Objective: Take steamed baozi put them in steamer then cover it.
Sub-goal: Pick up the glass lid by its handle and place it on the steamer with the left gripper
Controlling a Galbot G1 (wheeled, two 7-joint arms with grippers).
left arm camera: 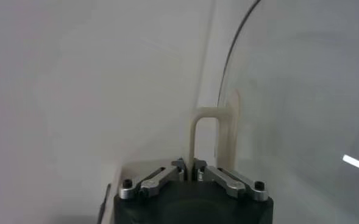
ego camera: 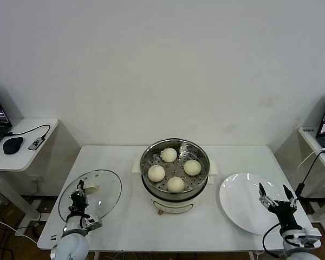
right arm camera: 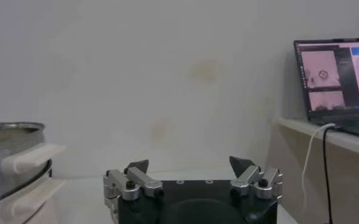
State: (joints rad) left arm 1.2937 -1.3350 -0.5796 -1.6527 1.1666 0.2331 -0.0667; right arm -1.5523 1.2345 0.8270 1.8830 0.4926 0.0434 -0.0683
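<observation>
Four cream-white baozi lie on the perforated tray of the steel steamer at the table's middle. The glass cover is at the front left, tilted. Its cream handle is pinched by my left gripper, which is shut on it; the left wrist view shows the handle between the fingertips of that gripper and the glass beyond. My right gripper is open and empty over the white plate's near edge; in the right wrist view it is spread wide, and the steamer is off to one side.
An empty white plate lies at the front right of the white table. Side desks stand at both sides: a laptop, mouse and cable on the left, a laptop on the right. A white wall is behind.
</observation>
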